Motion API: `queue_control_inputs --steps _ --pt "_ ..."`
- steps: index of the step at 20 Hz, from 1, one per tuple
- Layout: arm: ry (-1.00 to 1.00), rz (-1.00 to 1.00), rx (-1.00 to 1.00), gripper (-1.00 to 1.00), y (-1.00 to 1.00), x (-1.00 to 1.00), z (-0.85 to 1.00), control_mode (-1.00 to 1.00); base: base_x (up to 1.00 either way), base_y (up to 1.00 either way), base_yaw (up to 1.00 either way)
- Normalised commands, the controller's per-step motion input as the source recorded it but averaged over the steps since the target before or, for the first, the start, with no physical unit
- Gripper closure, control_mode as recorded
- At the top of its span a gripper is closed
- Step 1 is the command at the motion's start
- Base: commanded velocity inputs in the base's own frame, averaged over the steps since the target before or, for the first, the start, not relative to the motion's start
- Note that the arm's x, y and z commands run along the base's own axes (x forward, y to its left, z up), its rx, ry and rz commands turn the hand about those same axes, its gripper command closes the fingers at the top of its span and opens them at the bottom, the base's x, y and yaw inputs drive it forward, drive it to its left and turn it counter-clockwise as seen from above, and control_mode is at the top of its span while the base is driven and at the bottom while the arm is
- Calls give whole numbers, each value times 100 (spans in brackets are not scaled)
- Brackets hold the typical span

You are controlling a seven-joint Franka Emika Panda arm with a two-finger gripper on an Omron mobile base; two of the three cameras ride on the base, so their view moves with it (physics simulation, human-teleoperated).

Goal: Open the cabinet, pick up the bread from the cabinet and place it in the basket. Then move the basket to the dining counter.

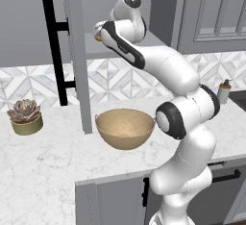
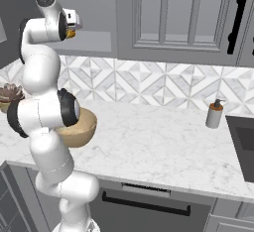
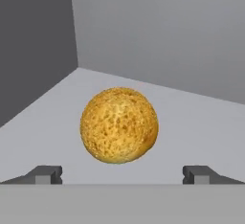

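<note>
The marble bench [image 1: 48, 166] carries the woven basket [image 1: 125, 128], a potted succulent [image 1: 26, 117] well to its left and a soap dispenser [image 2: 215, 113] (far right, near the wall). The grey cabinet shelf [image 3: 201, 132] bears the bread [image 3: 118, 125].

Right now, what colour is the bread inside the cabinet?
Golden-orange with a porous, speckled crust; the bread shows best in the hand view.
</note>
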Motion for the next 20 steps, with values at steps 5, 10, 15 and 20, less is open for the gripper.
queue_control_inputs --steps 5,10,15,20 --pt "4 0 1 -100 1 60 -12 -100 0 0 0" --pt "2 0 3 -100 14 33 -4 -100 0 0 0" --pt "3 0 0 -100 21 4 -8 -100 0 0 0" --pt "9 0 0 -100 18 1 -27 -100 0 0 0"
